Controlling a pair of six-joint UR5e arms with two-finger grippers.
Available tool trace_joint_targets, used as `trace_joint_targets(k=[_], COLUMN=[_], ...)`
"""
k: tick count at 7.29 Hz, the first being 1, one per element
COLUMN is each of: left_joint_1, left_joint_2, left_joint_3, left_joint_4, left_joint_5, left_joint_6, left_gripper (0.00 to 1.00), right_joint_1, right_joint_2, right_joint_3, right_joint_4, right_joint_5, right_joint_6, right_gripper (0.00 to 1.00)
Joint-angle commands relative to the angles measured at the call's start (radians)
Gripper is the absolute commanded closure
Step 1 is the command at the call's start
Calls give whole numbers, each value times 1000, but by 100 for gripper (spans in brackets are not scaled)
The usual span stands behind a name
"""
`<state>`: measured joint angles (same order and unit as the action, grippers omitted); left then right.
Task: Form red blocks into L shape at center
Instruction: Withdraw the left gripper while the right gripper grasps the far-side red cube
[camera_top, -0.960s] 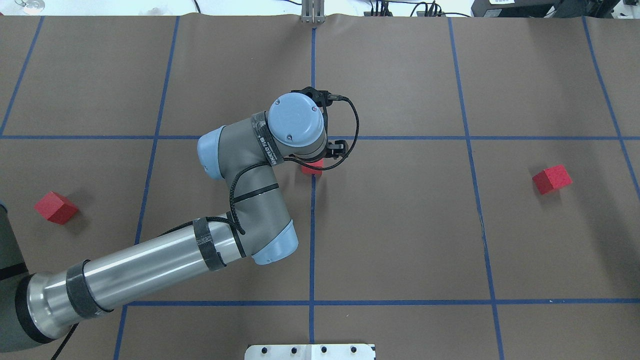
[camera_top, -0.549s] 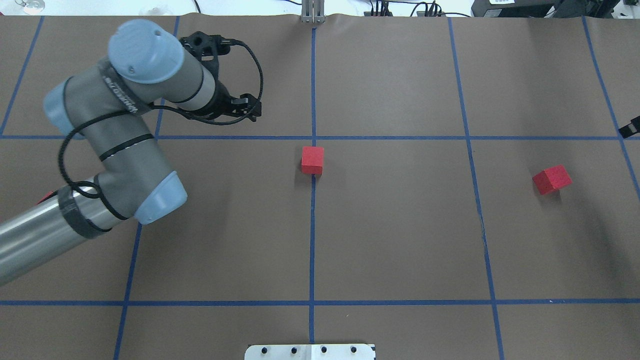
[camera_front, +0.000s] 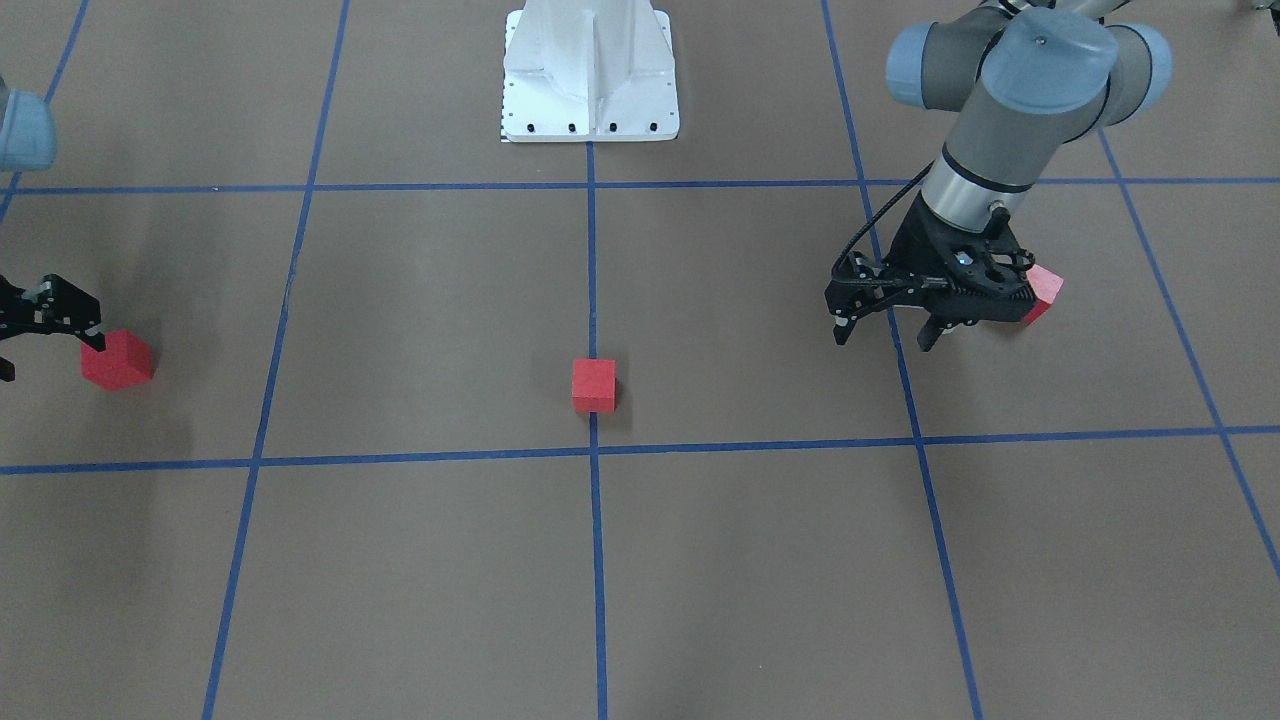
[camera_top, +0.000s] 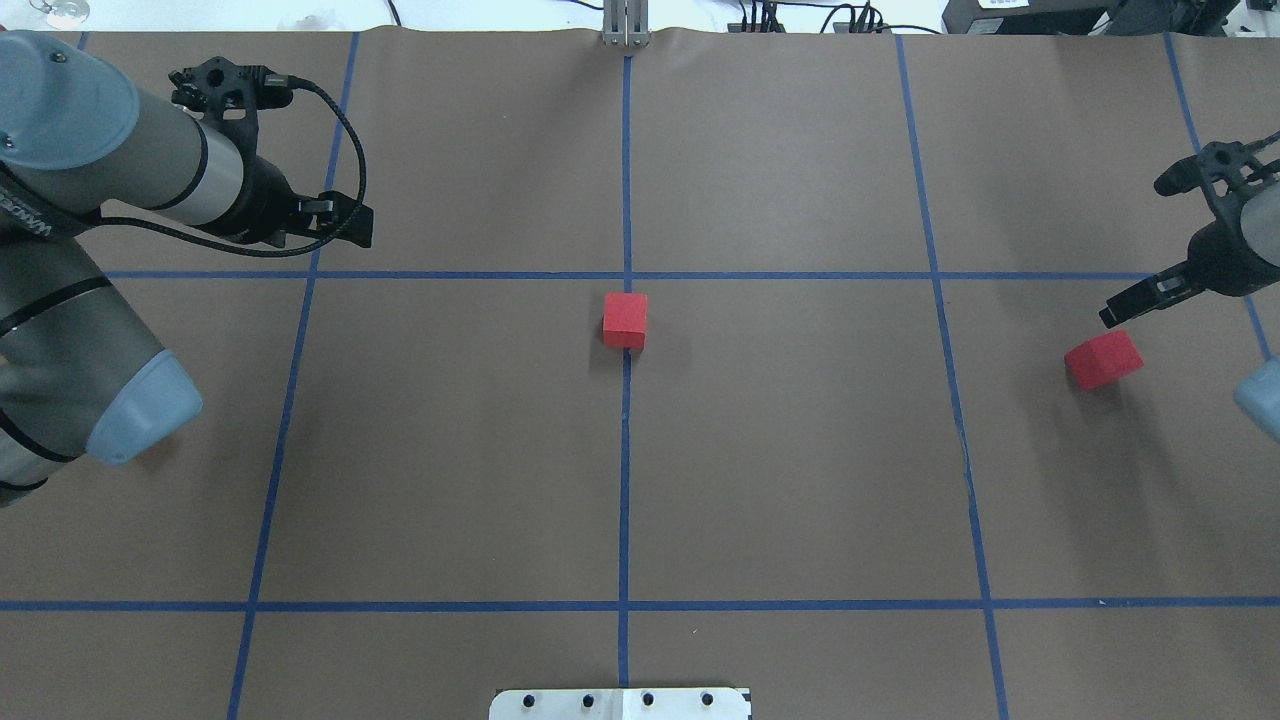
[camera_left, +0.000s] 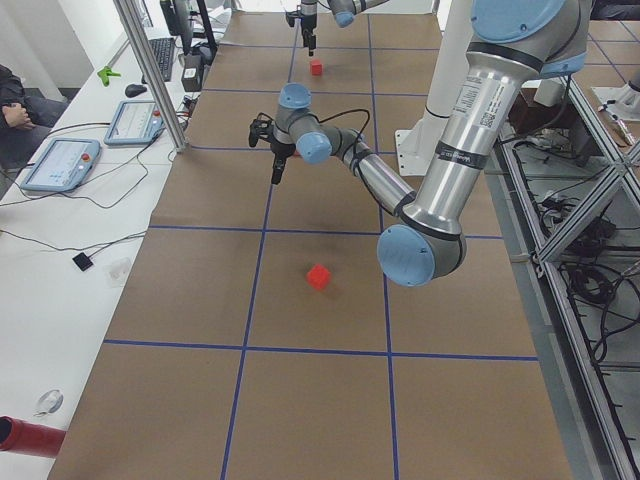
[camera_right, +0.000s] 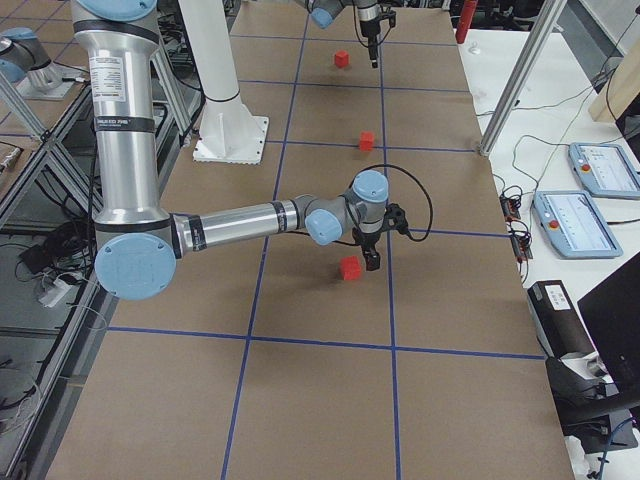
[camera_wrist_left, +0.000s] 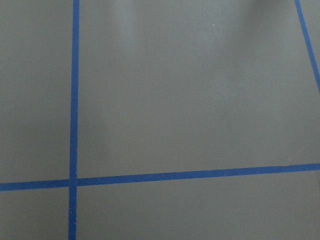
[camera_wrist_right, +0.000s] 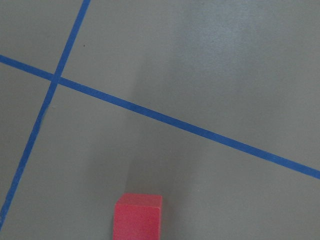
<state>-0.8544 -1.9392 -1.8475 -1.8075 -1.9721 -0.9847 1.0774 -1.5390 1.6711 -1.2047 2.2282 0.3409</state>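
Note:
One red block (camera_top: 625, 320) lies just on the robot's side of the center (camera_top: 626, 275), touched by nothing. A second red block (camera_top: 1103, 360) lies at the right. My right gripper (camera_front: 50, 358) hovers open beside and slightly above it, and the block shows low in the right wrist view as a red block (camera_wrist_right: 138, 216). The third red block (camera_front: 1045, 288) peeks out behind my left gripper (camera_front: 885, 335). That gripper is open and empty above a tape line. In the overhead view the left arm hides this block.
The white robot base plate (camera_front: 590, 120) stands at the table's near edge on the robot's side. Tablets and cables lie on a white side table (camera_left: 70, 170) beyond the far edge. A metal post (camera_top: 626, 25) stands at the far middle.
My left arm has swung away from the middle block to the far left, leaving that block on the surface. My right arm has come in from the right, near the right block.

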Motion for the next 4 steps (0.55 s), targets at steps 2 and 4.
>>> trace_joint_targets(k=[2,4], left_joint_1=[-2,-2], left_joint_2=[26,26], left_joint_3=[-2,-1], left_joint_4=[-15,-19], left_joint_5=[1,1], left_joint_6=[4,1], left_gripper=[0,0], right_joint_1=[-63,-82], right_joint_2=[2,2], right_joint_3=[-54,-88], right_joint_4=[8,8], right_joint_5=[-7,-7], right_joint_6=[6,6], right_gripper=[1,1])
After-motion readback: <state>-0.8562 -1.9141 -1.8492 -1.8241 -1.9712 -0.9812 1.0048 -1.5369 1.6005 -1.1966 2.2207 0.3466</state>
